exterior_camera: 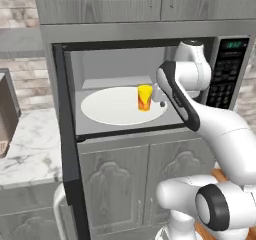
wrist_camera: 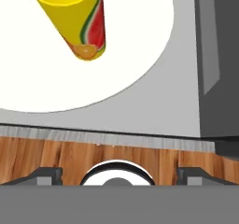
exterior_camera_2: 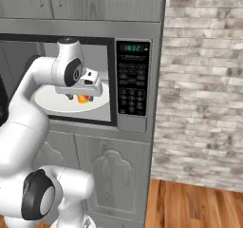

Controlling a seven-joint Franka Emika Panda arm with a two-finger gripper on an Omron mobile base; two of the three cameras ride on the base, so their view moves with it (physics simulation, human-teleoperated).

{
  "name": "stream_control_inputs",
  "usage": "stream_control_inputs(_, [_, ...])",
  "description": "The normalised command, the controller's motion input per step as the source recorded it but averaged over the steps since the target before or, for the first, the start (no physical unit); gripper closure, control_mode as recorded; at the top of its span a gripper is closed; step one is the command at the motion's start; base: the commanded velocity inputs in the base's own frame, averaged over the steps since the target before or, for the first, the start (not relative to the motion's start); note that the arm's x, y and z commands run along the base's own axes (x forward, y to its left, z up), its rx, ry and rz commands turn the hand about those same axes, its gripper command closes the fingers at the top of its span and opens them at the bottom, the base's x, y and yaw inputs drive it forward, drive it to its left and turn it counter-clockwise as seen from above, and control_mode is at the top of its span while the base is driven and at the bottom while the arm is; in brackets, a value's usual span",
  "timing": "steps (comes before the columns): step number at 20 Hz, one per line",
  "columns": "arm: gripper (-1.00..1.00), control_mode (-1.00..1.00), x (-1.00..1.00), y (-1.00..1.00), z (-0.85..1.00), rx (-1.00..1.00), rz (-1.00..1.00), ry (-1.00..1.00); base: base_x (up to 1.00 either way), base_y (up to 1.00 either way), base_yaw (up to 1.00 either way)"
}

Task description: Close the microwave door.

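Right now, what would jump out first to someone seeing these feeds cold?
The yellow cup with a watermelon print, standing on the white turntable inside the microwave. Next, the microwave door, swung wide open at the left with its white handle low down. The gripper sits at the mouth of the opening, just right of the cup.

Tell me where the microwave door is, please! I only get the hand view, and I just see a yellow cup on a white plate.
Observer: The microwave door stands wide open, swung out from the left side of the microwave.
Operator: Is the hand close to it?
Observer: No. The gripper is at the oven's opening, just right of the cup and well apart from the door.
Operator: What could it push on?
Observer: A white bar handle shows low down at the door's near end.
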Motion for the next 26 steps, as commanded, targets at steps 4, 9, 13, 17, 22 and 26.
stream_control_inputs(4, [-1.00, 1.00, 0.00, 0.00, 0.00, 0.00, 0.00, 0.00, -0.76, 0.16, 0.00])
stream_control_inputs(9, [-1.00, 1.00, 0.00, 0.00, 0.00, 0.00, 0.00, 0.00, -0.87, 0.19, 0.00])
stream_control_inputs(13, [-1.00, 1.00, 0.00, 0.00, 0.00, 0.00, 0.00, 0.00, -0.43, 0.17, 0.00])
stream_control_inputs(17, [-1.00, 1.00, 0.00, 0.00, 0.00, 0.00, 0.00, 0.00, -0.27, 0.12, 0.00])
stream_control_inputs(22, [-1.00, 1.00, 0.00, 0.00, 0.00, 0.00, 0.00, 0.00, -0.18, 0.30, -0.04])
stream_control_inputs(26, [-1.00, 1.00, 0.00, 0.00, 0.00, 0.00, 0.00, 0.00, -0.11, 0.37, -0.06])
